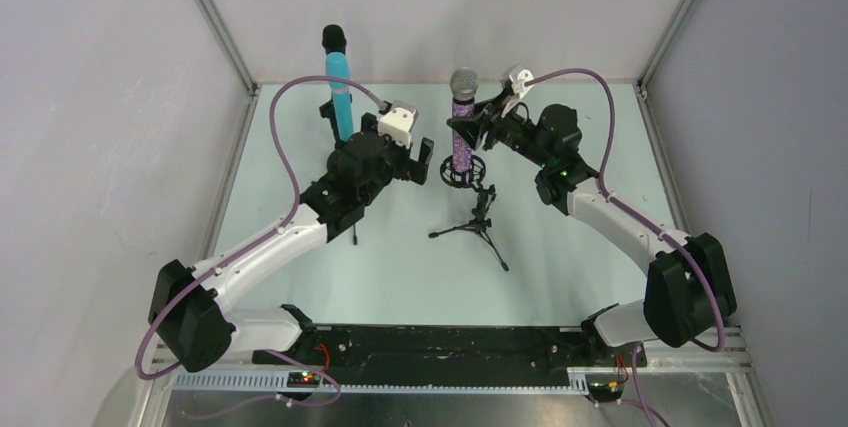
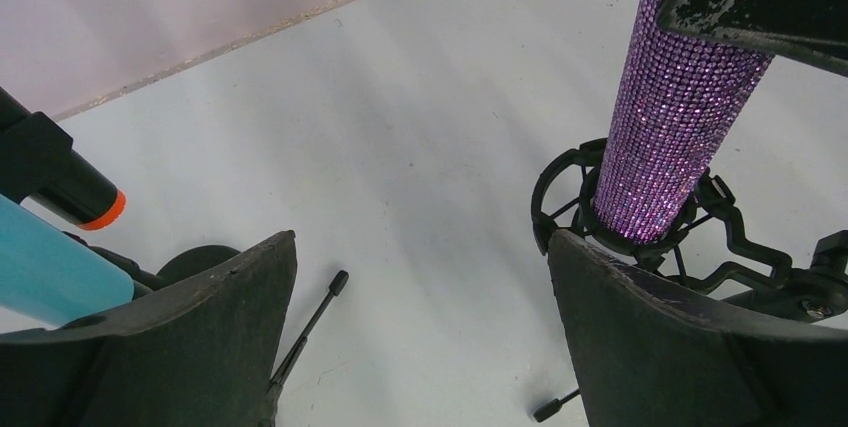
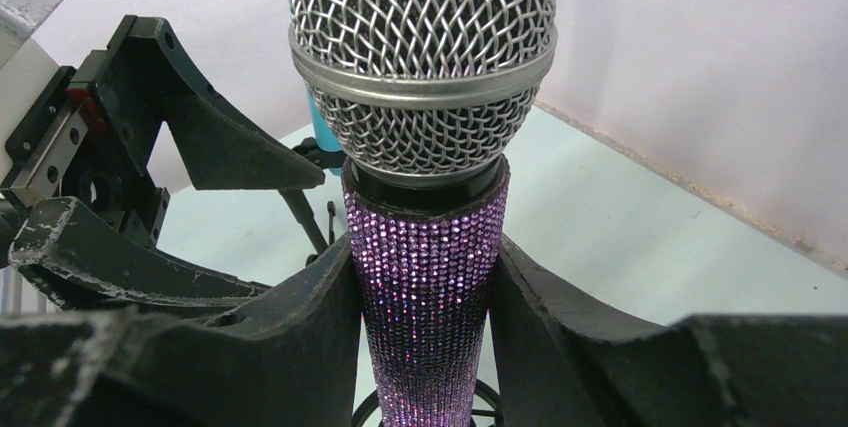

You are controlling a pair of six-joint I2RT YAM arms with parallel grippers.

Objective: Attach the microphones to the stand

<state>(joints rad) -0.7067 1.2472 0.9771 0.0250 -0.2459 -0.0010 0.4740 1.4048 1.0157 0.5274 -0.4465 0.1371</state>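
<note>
While seated in the mount (image 1: pixel 459 175), the purple microphone (image 1: pixel 462 137) is clasped by the right tool (image 3: pixel 424 282). The left tool (image 2: pixel 420 247) is spread wide at nine o'clock.

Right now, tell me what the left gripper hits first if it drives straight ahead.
Probably the back wall: the open left gripper points across the table at it. The purple microphone stands right of that line, a thin stand leg left; depth is unclear.

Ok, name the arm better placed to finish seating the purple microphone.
Right, probably: the right tool is shut on the purple microphone, upright in the stand ring. The left tool sits open alongside, holding nothing.
</note>
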